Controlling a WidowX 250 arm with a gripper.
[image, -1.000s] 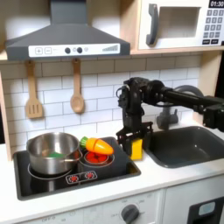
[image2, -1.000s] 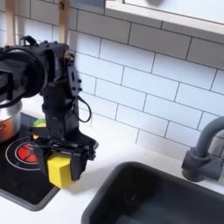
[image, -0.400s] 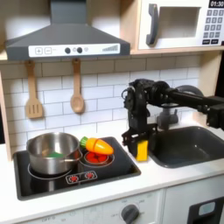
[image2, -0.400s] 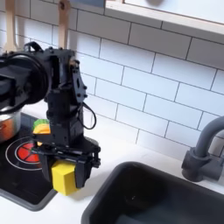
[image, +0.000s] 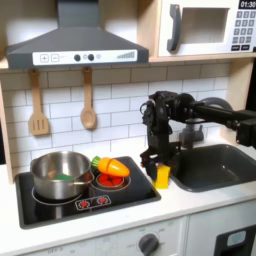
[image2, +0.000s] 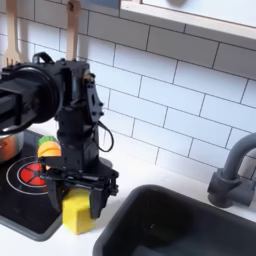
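My gripper (image: 161, 171) points straight down over the white counter strip between the stove (image: 60, 205) and the sink (image: 215, 167). It is open around a yellow block (image: 161, 180), with a black finger on each side. In the second exterior view the yellow block (image2: 78, 215) sits low in my gripper (image2: 79, 204), at or just above the counter by the stove's corner; I cannot tell whether it touches. An orange carrot with a green top (image: 113, 166) lies on the red burner to the first exterior view's left of my gripper.
A steel pot (image: 58, 172) stands on the stove's left burner. A wooden spatula (image: 38, 105) and spoon (image: 88, 100) hang on the tiled wall. A dark faucet (image2: 231, 172) rises behind the sink (image2: 170, 228). A hood and microwave (image: 205, 28) are overhead.
My gripper has moved the yellow block slightly toward the sink and opened around it. Nothing else has moved.
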